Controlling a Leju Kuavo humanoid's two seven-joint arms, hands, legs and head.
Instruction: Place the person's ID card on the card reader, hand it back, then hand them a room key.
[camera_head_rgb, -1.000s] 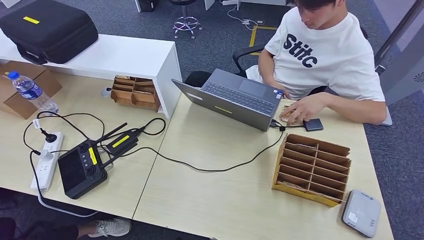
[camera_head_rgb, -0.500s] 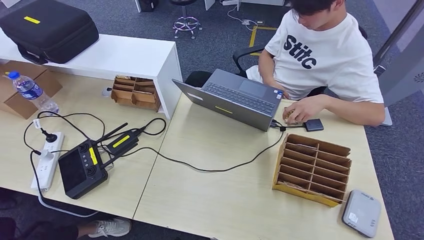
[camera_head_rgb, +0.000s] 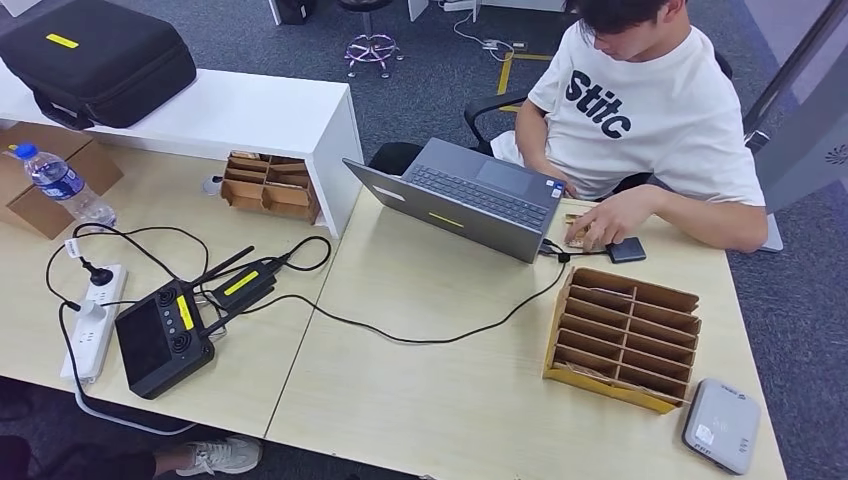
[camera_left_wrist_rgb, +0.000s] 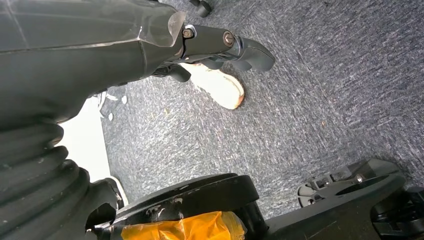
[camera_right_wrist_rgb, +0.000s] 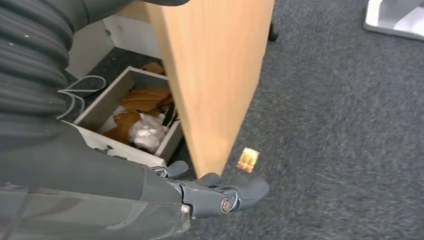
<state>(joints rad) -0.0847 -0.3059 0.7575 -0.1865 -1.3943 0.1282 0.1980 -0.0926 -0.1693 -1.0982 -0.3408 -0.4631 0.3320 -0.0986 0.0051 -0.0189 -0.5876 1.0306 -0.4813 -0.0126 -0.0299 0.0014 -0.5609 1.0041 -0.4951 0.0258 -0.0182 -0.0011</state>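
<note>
A grey-white card reader (camera_head_rgb: 722, 425) lies at the table's near right corner. Beside it stands a cardboard slot rack (camera_head_rgb: 625, 335) with several compartments. A seated person in a white T-shirt rests a hand (camera_head_rgb: 600, 222) on a small card-like thing (camera_head_rgb: 573, 230) next to the laptop; the hand covers most of it. My left hand (camera_left_wrist_rgb: 220, 45) hangs over the carpet with its fingers straight and holds nothing. My right hand (camera_right_wrist_rgb: 215, 195) hangs beside the table's wooden side panel (camera_right_wrist_rgb: 215, 75), also holding nothing.
An open grey laptop (camera_head_rgb: 460, 205) sits mid-table, its black cable (camera_head_rgb: 420, 338) trailing across the top. A small dark square device (camera_head_rgb: 627, 250) lies by the person's hand. A black controller (camera_head_rgb: 165, 340), power strip (camera_head_rgb: 88, 320), water bottle (camera_head_rgb: 62, 185) and cardboard boxes fill the left table.
The person's hand curled in over the card-like thing half a second ago and now lies flatter and more spread on it. My arms still hang below the table.
</note>
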